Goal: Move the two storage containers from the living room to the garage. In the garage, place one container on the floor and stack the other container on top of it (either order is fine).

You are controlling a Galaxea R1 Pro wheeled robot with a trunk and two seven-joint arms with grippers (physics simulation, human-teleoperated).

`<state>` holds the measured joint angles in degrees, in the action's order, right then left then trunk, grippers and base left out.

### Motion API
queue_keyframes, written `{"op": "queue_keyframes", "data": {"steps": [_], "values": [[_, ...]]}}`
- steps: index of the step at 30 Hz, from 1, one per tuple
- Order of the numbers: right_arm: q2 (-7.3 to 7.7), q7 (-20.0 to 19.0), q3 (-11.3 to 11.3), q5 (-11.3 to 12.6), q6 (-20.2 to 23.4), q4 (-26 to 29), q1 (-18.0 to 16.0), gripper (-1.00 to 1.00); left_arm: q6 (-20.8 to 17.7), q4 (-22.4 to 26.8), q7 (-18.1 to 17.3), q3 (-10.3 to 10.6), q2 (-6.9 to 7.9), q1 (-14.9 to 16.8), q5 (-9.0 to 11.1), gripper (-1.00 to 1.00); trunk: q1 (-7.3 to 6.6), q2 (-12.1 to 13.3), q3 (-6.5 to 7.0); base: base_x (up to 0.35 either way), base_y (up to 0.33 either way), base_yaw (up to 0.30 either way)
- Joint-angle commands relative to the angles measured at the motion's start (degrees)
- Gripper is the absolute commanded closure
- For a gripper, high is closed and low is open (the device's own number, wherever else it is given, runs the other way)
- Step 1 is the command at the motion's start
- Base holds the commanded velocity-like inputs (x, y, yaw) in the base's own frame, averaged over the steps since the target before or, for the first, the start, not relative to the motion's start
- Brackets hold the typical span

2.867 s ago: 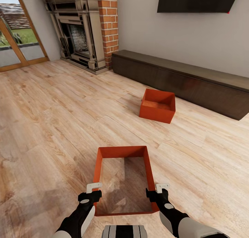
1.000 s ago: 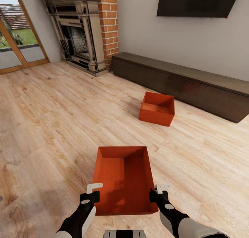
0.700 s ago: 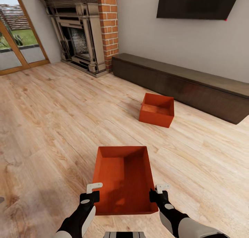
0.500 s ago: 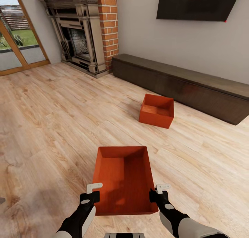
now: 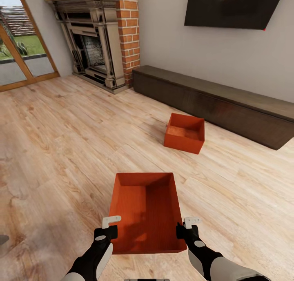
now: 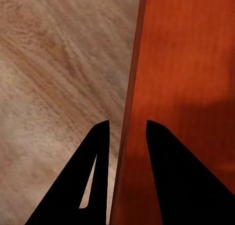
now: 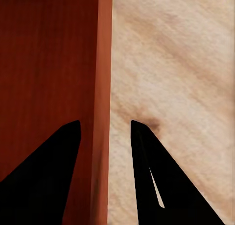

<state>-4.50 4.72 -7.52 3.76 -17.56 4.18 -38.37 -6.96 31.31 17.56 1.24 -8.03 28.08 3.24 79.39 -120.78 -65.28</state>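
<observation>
- Orange-red near container (image 5: 145, 213): left gripper (image 5: 107, 228) and right gripper (image 5: 185, 228) each straddle a side wall, apparently clenched.
- Thin-wall pinches may slip during travel.
- Far container (image 5: 184, 133) stays behind.

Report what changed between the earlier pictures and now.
The held container looked bottomless earlier; its solid floor shows now. The view has shifted, so the camera moved. Both tools, left and right, stay straddling its side walls; the second container stays by the cabinet.

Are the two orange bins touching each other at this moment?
Apart. In the head view the held container sits between the left gripper and right gripper, with bare wood floor separating it from the second container by the dark cabinet.
</observation>
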Motion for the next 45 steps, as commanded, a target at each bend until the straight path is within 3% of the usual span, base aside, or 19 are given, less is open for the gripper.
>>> {"op": "queue_keyframes", "data": {"steps": [1, 45], "values": [[0.11, 0.11, -0.30, -0.45, -0.02, 0.03, -0.04, 1.00, -0.25, 0.06, 0.19, 0.52, 0.29, 0.01, 1.06, 1.00, -0.23, 0.40, 0.15, 0.000, 0.000, 0.000], [0.02, 0.11, -0.21, -0.47, -0.29, -0.03, -0.04, 1.00, 0.05, 0.07, 0.19, 0.27, 0.29, -0.01, 1.14, 1.00, -9.90, 18.05, 8.04, 0.000, 0.000, 0.000]]}}
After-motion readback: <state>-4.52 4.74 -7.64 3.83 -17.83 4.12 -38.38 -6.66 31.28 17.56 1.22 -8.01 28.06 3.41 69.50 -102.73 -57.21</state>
